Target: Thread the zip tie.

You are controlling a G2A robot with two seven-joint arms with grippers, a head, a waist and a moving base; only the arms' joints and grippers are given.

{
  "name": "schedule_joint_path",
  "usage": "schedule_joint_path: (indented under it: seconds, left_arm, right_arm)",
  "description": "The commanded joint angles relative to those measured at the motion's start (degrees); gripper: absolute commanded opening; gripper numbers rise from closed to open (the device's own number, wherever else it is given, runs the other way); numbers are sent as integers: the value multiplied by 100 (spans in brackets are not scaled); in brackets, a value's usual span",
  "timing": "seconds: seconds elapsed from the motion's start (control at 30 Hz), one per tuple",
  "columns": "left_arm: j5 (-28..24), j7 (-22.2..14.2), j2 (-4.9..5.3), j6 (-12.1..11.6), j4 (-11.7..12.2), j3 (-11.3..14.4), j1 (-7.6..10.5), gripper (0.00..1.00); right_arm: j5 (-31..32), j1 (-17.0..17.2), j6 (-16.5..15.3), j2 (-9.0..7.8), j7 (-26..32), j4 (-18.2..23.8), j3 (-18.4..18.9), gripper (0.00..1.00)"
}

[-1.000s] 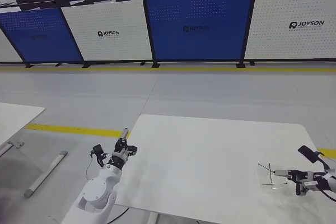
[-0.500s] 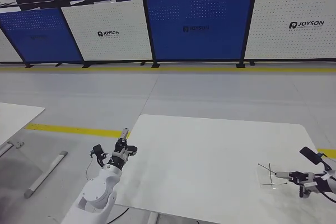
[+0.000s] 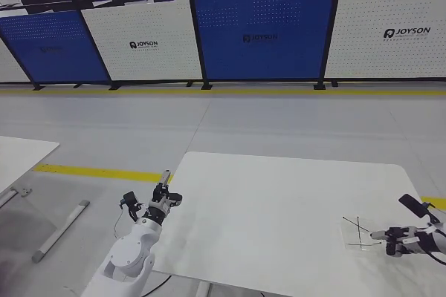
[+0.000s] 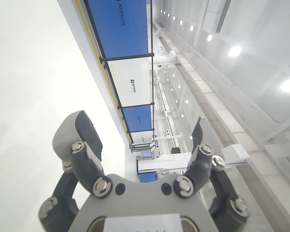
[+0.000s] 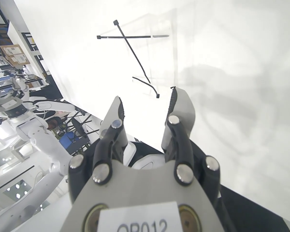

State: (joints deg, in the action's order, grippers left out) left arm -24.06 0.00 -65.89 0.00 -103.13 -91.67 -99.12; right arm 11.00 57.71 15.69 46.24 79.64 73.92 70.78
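Note:
Three black zip ties lie near the right end of the white table (image 3: 282,200). In the right wrist view one straight zip tie (image 5: 125,36) is crossed by a diagonal zip tie (image 5: 131,50), and a short curved zip tie (image 5: 146,85) lies closest to my right gripper (image 5: 146,96). That gripper is open and empty, with the curved tie's head just beyond its fingertips. In the top view the ties (image 3: 354,222) sit just left of the right gripper (image 3: 377,235). My left gripper (image 4: 142,121) is open and empty at the table's left edge (image 3: 164,178).
A clear flat plate (image 5: 176,49) lies under part of the ties, its edges faintly visible (image 3: 360,245). The table's right edge is close behind the right arm. Blue and white partition panels (image 3: 260,37) stand far behind the table.
My right gripper has drawn back slightly from the zip ties toward the table's right edge. The left arm has not moved.

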Motion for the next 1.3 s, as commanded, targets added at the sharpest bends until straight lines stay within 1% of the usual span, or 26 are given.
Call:
schedule_joint_path:
  seconds: [0.0,0.1,0.17,0.2,0.27,0.37,0.47,0.53,0.6,0.87,1.03,1.13,1.27]
  left_arm:
    - [0,0,0,0,0,0,0,100]
    - [0,0,0,0,0,0,0,100]
    - [0,0,0,0,0,0,0,100]
    - [0,0,0,0,0,0,0,100]
    - [0,0,0,0,0,0,0,100]
    - [0,0,0,0,0,0,0,100]
    - [0,0,0,0,0,0,0,100]
    - [0,0,0,0,0,0,0,100]
    - [0,0,0,0,0,0,0,100]
    - [0,0,0,0,0,0,0,100]
    - [0,0,0,0,0,0,0,100]
    - [0,0,0,0,0,0,0,100]
    - [0,0,0,0,0,0,0,100]
  right_arm:
    - [42,-6,43,-5,-2,4,-18,36]
    - [71,-18,112,-6,-19,20,-43,30]
    - [98,-38,213,-4,-56,12,-66,29]
    - [87,-41,213,-2,-54,21,-79,28]
    - [79,-54,200,-2,-49,6,-94,22]
    - [90,-70,197,-5,-35,-13,-116,23]
    - [127,-96,231,-4,-17,-31,-160,21]
    - [146,-124,253,0,-10,-52,-193,23]
    - [153,-159,261,6,0,-88,-234,21]
    - [178,-310,309,28,0,-211,-419,23]
    - [167,-420,318,41,0,-327,-545,22]
    - [163,-481,337,47,0,-379,-606,20]
    - [138,-531,312,47,0,-434,-655,9]
